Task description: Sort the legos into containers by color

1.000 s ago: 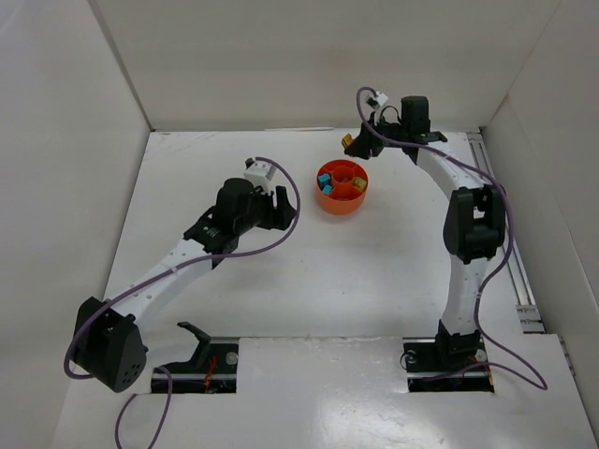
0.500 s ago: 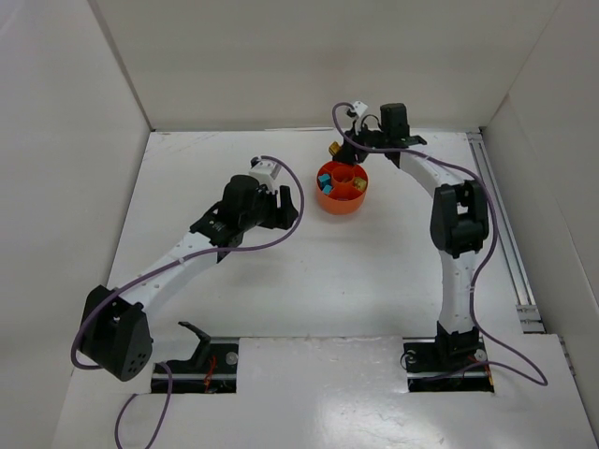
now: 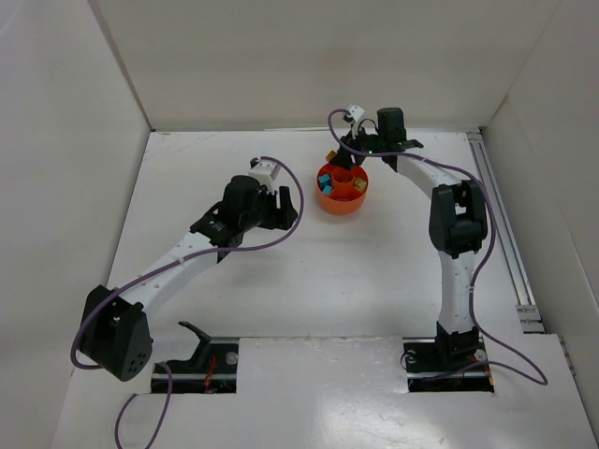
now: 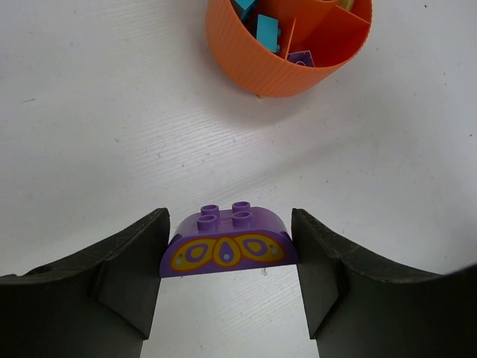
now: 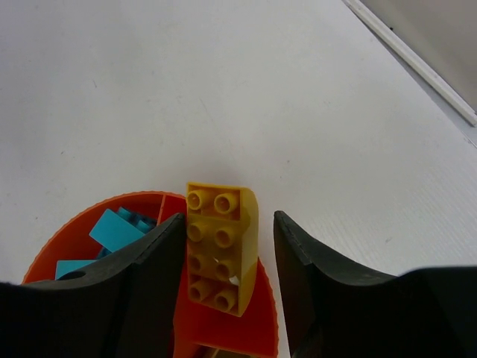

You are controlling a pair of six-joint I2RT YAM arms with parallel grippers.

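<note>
Over dish point(image 4: 261, 71) rim | right gripper point(image 5: 223, 257) releases yellow brick point(image 5: 220, 242) | left gripper point(image 4: 229, 250) clamps purple brick point(image 4: 229, 245) near dish

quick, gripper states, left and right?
Left gripper: closed on the purple brick.
Right gripper: yellow brick between the fingers, gap on one side; opening to release it.
</note>
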